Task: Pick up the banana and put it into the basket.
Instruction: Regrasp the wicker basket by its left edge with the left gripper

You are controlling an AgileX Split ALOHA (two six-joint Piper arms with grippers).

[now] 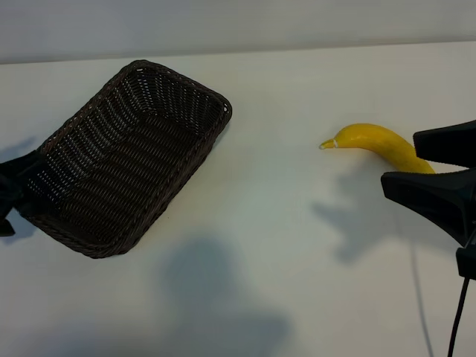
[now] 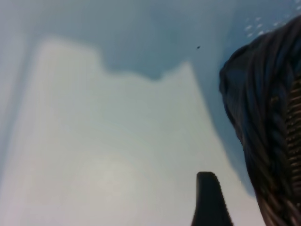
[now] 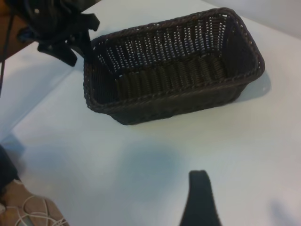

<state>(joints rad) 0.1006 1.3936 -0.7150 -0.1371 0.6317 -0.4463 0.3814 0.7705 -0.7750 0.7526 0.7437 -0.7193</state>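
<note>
While the right gripper (image 1: 435, 169) is gaping empty by the banana (image 1: 375, 141) | banana is looking smooth, soft | mid-curve hold suiting | left gripper (image 1: 9, 195), opening unclear, is sitting by basket (image 1: 134, 160)

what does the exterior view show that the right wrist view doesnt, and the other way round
Only the exterior view shows the banana on the table, with the open right gripper beside it. Only the right wrist view shows the cables off the table's edge. Both show the empty basket and the left gripper at its end.
</note>
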